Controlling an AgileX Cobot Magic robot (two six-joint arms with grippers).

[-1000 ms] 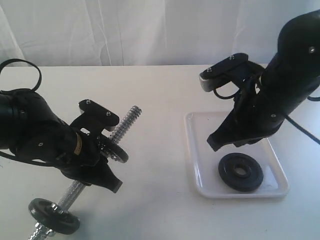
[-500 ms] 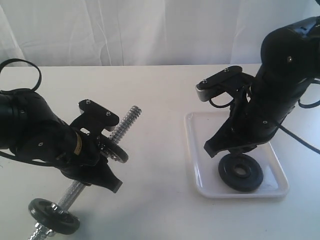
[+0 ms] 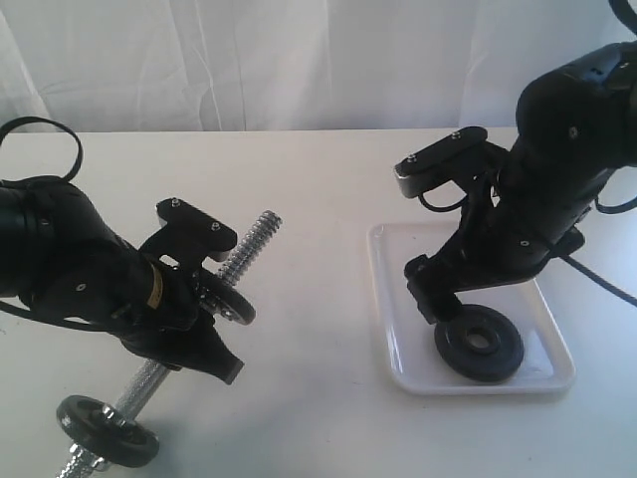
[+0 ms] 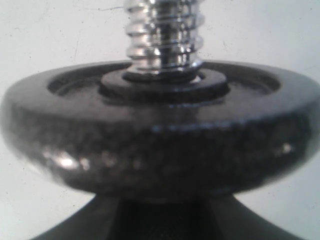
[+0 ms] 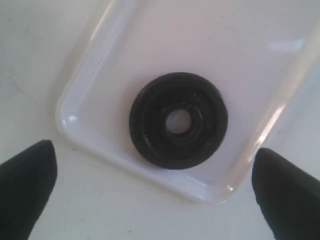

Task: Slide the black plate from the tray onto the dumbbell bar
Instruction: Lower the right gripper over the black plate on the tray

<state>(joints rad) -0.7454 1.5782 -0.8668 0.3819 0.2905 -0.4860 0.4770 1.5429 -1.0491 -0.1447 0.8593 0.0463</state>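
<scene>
Right gripper (image 5: 153,152), jaws spread wide, hovers over the black plate (image 5: 150,125) lying flat in the tray (image 3: 398,339). Left gripper (image 3: 204,334) clamps the tilted dumbbell bar (image 3: 249,246), whose threaded end is bare beyond a fitted disc (image 4: 160,135).

1. I'm working over a staged robot test bench: a plain matte white tabletop (image 3: 318,169).
2. A creased white fabric backdrop (image 3: 299,60) closes it off behind.
3. Two black jointed robot arms (image 3: 60,259) (image 3: 567,129) flank my view.
</scene>
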